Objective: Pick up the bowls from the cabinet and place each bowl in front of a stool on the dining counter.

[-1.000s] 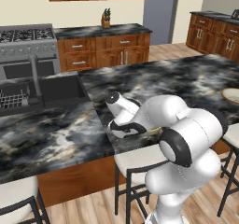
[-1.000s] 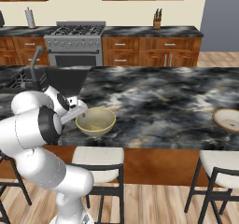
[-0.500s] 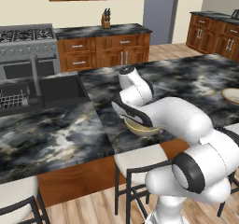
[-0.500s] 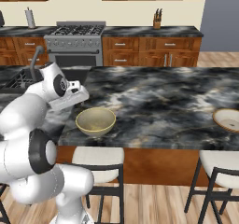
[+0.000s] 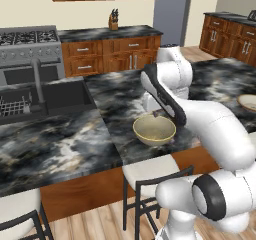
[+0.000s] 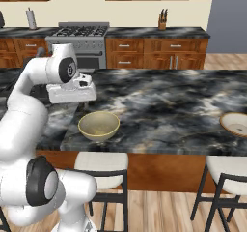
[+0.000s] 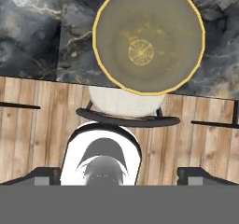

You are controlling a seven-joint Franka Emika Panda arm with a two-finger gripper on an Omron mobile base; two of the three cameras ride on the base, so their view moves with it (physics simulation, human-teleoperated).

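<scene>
Arm raised and bent over the near edge of the dining counter [image 6: 159, 105], hand held above the counter top and turned downward. Gripper [image 6: 72, 94] empty, fingers spread wide, hanging above and a little to the near side of the bowl [image 6: 99, 125], well clear of it. Bowl upright on the counter top at the near edge, directly in front of a stool [image 6: 101, 164] tucked under that edge; seen from above in the hand view [image 7: 148, 45], round, with pale rim and the stool seat [image 7: 125, 102] just below it. Second bowl [image 6: 235, 123] at the near edge toward the right end of the counter, in front of another stool [image 6: 226, 170], well apart from the first. Sink [image 5: 45, 101] with tall faucet [image 5: 38, 84] set in the left part of the counter. Stove [image 6: 82, 42], knife block [image 6: 162, 19] and wooden drawers [image 6: 154, 54] along the back wall. Nothing standing between hand and bowl.
</scene>
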